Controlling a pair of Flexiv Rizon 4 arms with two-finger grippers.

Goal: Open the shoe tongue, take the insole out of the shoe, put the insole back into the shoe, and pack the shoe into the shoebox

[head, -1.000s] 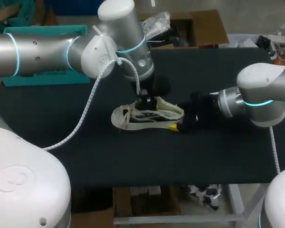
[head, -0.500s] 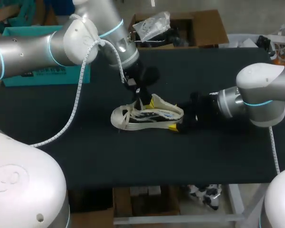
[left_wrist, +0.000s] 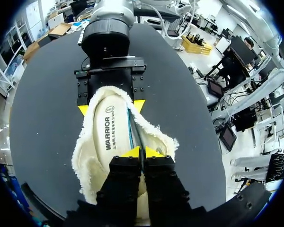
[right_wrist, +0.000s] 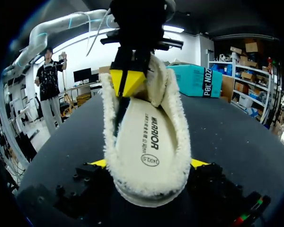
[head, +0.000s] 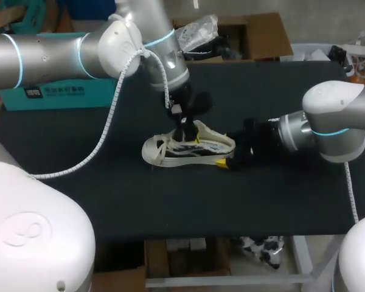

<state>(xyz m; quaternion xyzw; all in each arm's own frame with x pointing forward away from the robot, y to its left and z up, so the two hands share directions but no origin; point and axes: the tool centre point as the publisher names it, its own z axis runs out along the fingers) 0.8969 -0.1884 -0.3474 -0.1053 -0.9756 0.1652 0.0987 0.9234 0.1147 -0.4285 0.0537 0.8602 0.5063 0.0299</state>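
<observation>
Shoe heel clamped in R end effector.

The head view looks down from above and behind onto the whole black table. The left wrist view hangs close over the shoe, facing down and right toward the right gripper. The right wrist view sits low at the heel, very near, facing left. All three share the shoe.

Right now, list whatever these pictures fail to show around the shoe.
Left wrist view: what the left pincer pinches, covered by its own closed fingertips.
Right wrist view: the shoe toe, behind the raised tongue and left pincer.
Head view: far finger of the right pincer, behind the shoe.
</observation>
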